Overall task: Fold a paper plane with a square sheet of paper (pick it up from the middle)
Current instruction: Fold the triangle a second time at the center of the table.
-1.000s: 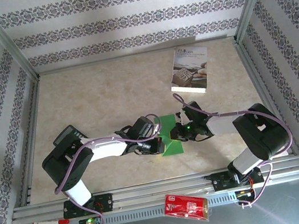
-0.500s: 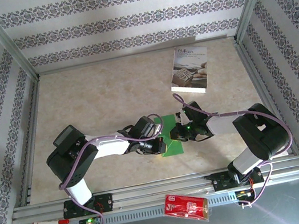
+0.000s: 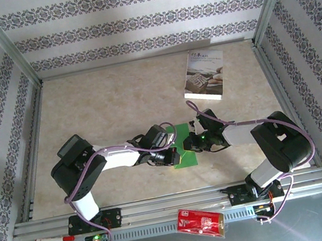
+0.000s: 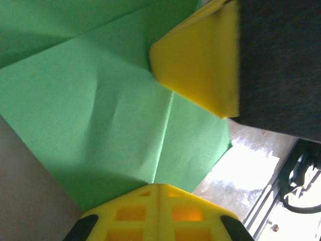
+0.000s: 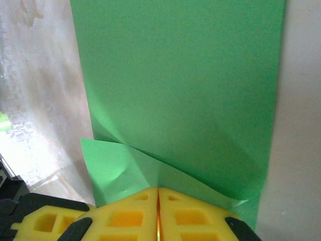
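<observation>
paper (image 3: 186, 161): front-centre counter (image 3: 114, 104), between arms | left fingers (image 4: 133, 216): pressed together, tip on crease, likely flattening it | right fingers (image 5: 193, 218): seemingly pinching raised edge, probably anchoring sheet

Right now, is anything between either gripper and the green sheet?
Nothing visible. The right gripper pinches a raised fold of the square sheet of paper; the left gripper, shut, meets its edge. The booklet lies well behind.

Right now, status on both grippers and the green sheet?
Left gripper shut, fingers on the crease. Right gripper nearly shut on a lifted flap. Green sheet partly folded. Booklet, red packet well apart.
</observation>
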### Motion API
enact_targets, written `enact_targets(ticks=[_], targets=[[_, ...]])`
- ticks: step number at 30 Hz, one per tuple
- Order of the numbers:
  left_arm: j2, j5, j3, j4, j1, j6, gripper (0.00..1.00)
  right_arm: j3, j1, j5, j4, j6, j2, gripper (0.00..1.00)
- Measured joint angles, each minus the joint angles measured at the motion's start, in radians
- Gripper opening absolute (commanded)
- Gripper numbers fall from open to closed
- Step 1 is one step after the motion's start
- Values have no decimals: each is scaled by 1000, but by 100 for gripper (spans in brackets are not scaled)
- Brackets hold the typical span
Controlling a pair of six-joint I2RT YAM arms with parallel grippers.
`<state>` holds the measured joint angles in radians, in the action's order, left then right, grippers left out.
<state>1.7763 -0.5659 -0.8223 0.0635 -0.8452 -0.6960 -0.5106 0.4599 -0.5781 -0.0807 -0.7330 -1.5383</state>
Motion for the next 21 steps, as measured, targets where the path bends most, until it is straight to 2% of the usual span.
enact_targets(ticks=[21], targets=[[-4,-7,29,26,1,8,0,-2,0,-4,3,4,-3,9]])
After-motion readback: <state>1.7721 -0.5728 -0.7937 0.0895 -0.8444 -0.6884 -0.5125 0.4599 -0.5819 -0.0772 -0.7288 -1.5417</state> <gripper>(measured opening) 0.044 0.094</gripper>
